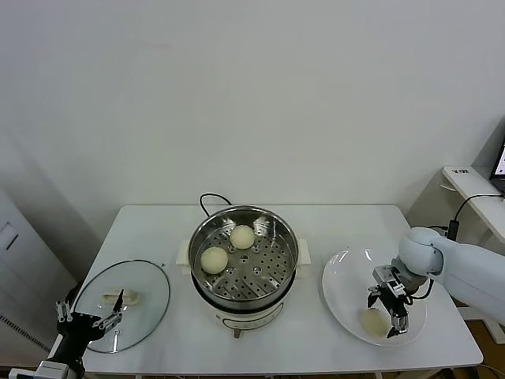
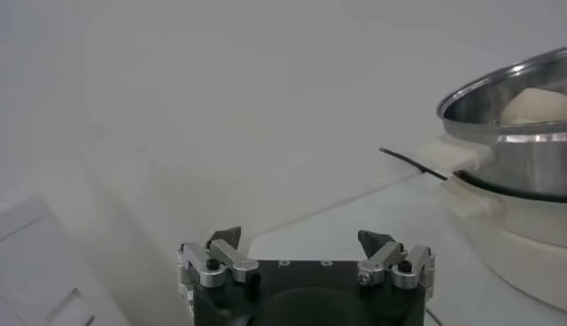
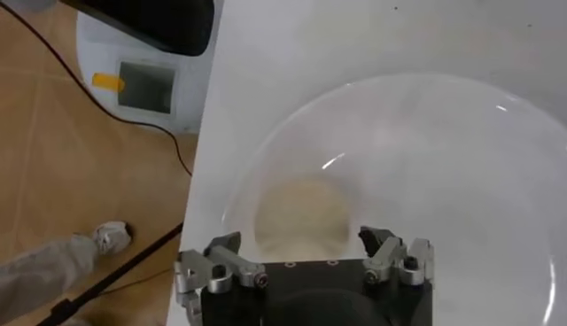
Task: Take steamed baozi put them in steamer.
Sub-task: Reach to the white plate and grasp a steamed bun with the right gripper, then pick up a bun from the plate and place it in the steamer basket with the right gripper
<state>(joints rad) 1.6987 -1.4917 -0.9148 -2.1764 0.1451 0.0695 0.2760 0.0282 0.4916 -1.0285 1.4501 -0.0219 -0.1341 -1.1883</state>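
The steamer (image 2: 509,151) is cut off by the frame edge in the left wrist view; only part of its rim, one white handle and its base are shown. One baozi (image 2: 534,106) inside it is largely hidden behind the rim. In the right wrist view, the baozi (image 3: 299,215) on the plate (image 3: 443,133) is blurred and partly covered by the right gripper (image 3: 306,244). The plate is cropped at the frame edge. The left gripper (image 1: 91,320) is seen small at the head view's lower corner.
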